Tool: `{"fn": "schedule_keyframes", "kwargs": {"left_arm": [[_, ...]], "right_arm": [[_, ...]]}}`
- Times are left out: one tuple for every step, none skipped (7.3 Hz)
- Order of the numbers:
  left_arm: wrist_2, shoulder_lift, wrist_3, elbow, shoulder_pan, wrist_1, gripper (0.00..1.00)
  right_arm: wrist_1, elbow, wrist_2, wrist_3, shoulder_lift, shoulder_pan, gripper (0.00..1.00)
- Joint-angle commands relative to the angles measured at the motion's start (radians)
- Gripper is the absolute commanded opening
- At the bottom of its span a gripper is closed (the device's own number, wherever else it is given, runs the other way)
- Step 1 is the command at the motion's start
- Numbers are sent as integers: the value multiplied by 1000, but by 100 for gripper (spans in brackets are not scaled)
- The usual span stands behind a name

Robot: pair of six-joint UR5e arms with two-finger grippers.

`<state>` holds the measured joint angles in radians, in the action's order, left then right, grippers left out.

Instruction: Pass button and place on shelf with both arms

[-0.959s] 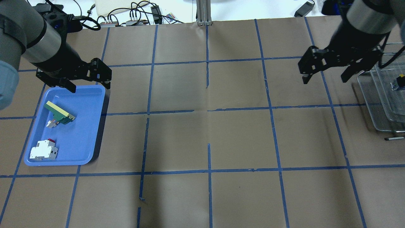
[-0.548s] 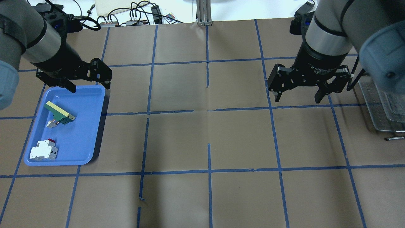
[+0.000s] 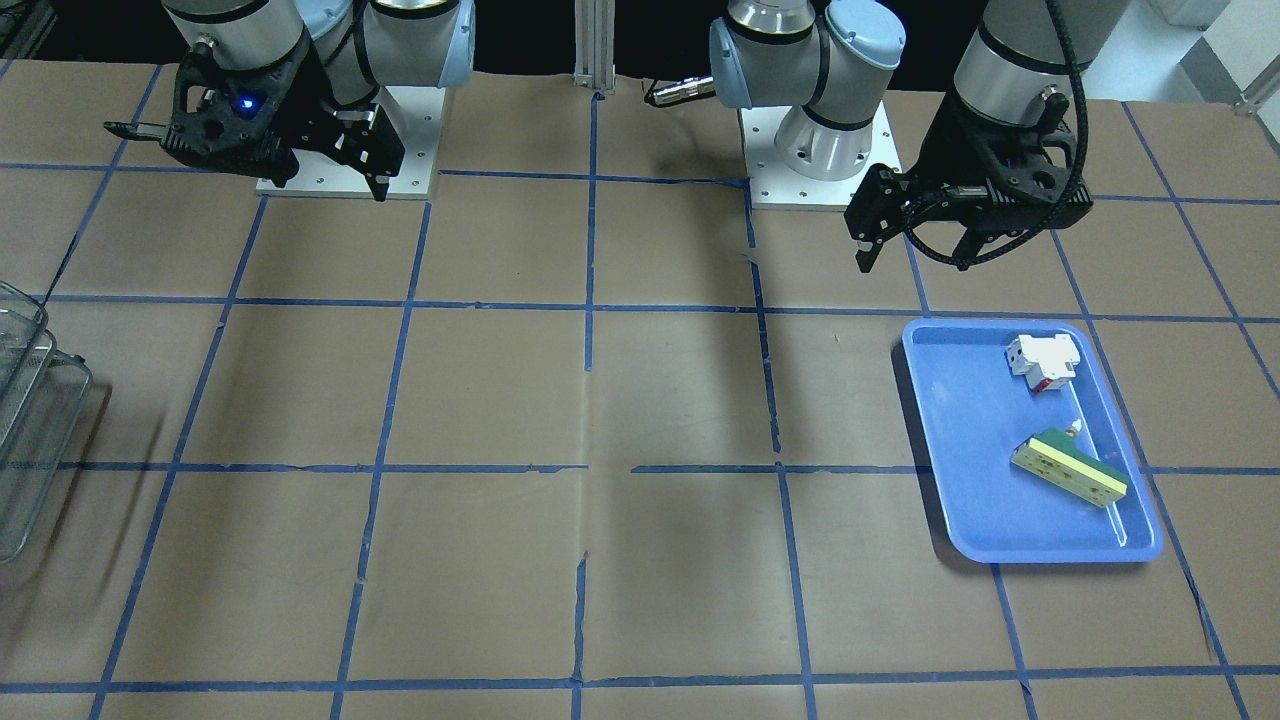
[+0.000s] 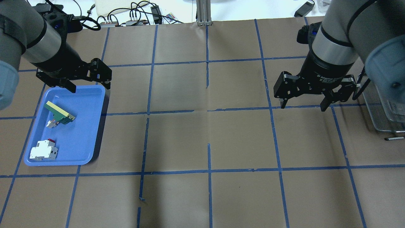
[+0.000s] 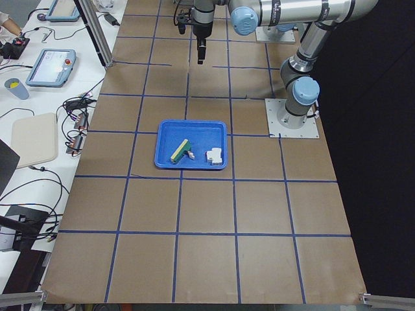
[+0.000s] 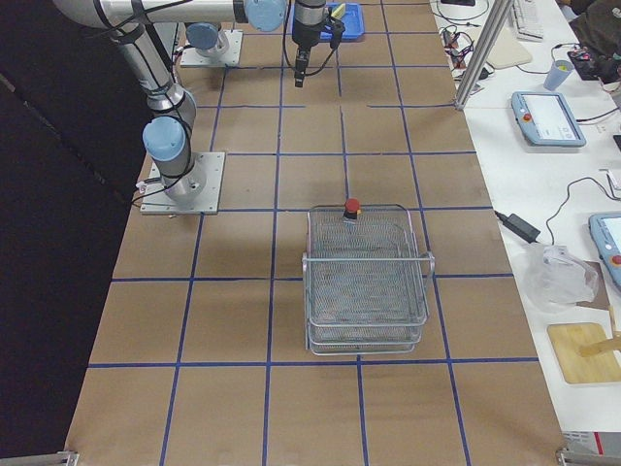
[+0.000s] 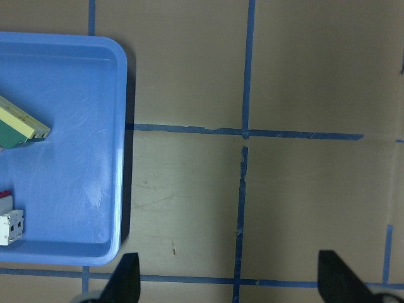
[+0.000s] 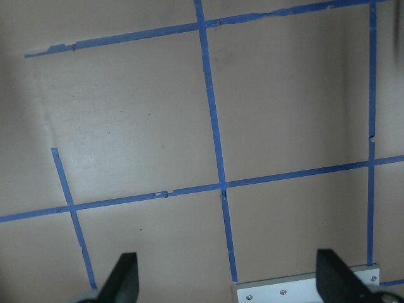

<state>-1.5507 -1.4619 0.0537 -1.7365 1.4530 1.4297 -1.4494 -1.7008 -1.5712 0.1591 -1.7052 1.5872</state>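
Observation:
The red button [image 6: 351,206] sits on the top level of the wire shelf [image 6: 367,282], at the end nearest the robot. The overhead view shows only the shelf's edge [image 4: 383,110]; my right arm hides the button there. My right gripper [image 4: 303,107] is open and empty, hanging above bare table left of the shelf; the right wrist view [image 8: 227,281] shows only table between its fingers. My left gripper [image 4: 90,87] is open and empty, high up by the blue tray's far right corner; it also shows in the left wrist view [image 7: 230,281].
The blue tray [image 4: 95,133] lies at the table's left and holds a white-and-red switch [image 4: 43,150] and a green-and-cream block [image 4: 59,113]. Brown paper with a blue tape grid covers the table. Cables lie beyond its far edge.
My right gripper has drawn away from the shelf toward the table's middle, open and empty. Its arm now hides the button in the overhead view. The left arm has not moved.

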Motion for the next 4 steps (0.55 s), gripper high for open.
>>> {"fn": "schedule_keyframes", "kwargs": {"left_arm": [[0, 0, 0, 0, 0, 0, 100], [1, 0, 0, 0, 0, 0, 100], [1, 0, 0, 0, 0, 0, 100], [0, 0, 0, 0, 0, 0, 100]], "right_arm": [[0, -3, -4, 0, -13, -7, 100], [0, -3, -4, 0, -13, -7, 100], [3, -3, -4, 5, -13, -9, 100], [3, -3, -1, 7, -13, -9, 100]]}}
